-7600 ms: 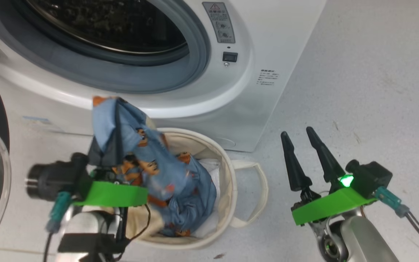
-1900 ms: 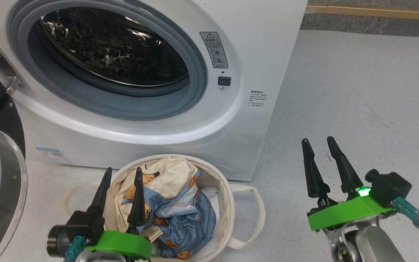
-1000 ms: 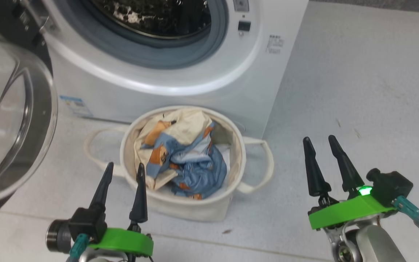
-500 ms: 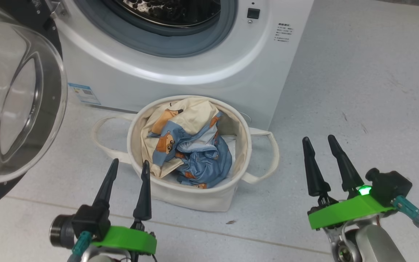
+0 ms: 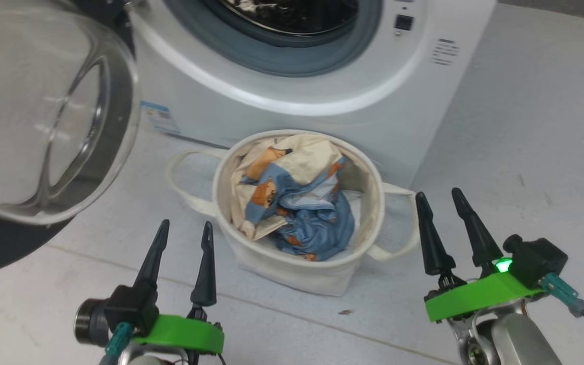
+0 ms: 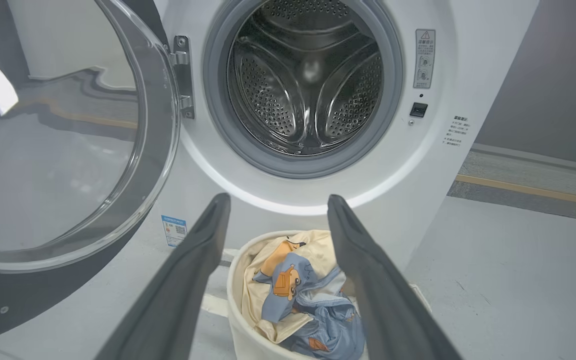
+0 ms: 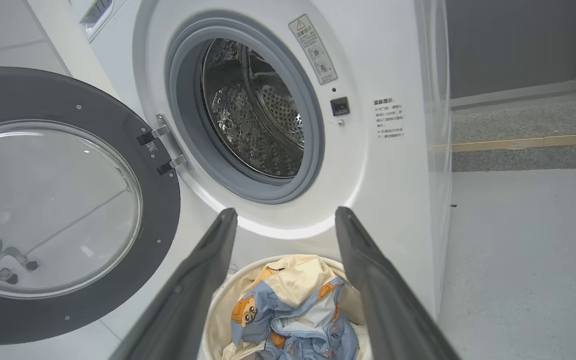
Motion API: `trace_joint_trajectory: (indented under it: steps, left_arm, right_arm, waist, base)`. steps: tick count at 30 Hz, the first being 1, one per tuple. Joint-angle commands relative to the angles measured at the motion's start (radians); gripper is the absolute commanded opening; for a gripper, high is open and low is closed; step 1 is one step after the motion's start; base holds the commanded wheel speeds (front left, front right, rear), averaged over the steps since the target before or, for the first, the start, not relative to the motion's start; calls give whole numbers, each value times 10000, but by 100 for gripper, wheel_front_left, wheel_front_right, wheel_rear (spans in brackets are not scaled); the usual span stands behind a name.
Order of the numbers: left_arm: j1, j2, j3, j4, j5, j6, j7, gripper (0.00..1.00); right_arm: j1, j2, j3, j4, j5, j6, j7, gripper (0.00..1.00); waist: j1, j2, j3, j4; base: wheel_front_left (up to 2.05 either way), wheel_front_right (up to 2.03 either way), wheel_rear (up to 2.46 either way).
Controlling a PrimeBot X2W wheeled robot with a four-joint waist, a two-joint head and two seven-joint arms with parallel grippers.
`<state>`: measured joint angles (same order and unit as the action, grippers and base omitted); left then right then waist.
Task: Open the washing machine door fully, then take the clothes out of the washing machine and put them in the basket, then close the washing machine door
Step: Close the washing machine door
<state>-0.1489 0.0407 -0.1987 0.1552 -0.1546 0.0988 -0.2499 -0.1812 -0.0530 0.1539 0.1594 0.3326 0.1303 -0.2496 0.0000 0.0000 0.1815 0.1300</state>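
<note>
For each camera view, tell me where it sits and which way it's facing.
Head view: on the head, aimed forward and down at the basket of clothes before the washing machine; left end effector lower left, right end effector lower right.
Left wrist view: left wrist, facing squarely into the drum; own fingers rise from the bottom.
Right wrist view: right wrist, facing the drum at a slant; own fingers likewise.
Shared: both wrist views frame the basket between fingers, washing machine door open at left.

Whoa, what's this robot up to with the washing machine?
It is unloading laundry. The clothes lie in the basket before the washing machine, whose drum looks empty. The door stands wide open. The left gripper and right gripper are open, holding nothing. Closing the door remains.
</note>
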Motion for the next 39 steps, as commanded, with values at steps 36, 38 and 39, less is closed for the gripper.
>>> trace_joint_trajectory:
  steps: [36,38,39]
  left_arm:
    - [657,95,-280,-496,-371,465,-118,100]
    - [726,95,-256,-497,-358,478,-118,100]
    - [752,95,-244,-495,-350,478,-118,100]
  right_arm:
    - [273,28,1293,-122,-480,4,-122,100]
    - [270,28,1365,-99,-488,4,-122,100]
    - [263,28,1383,-100,-486,4,-122,100]
  waist:
    - [0,0,-952,3751]
    - [0,0,-980,3749]
    - [0,0,-991,3749]
  base:
    - [0,0,0]
    - [0,0,0]
    - [0,0,0]
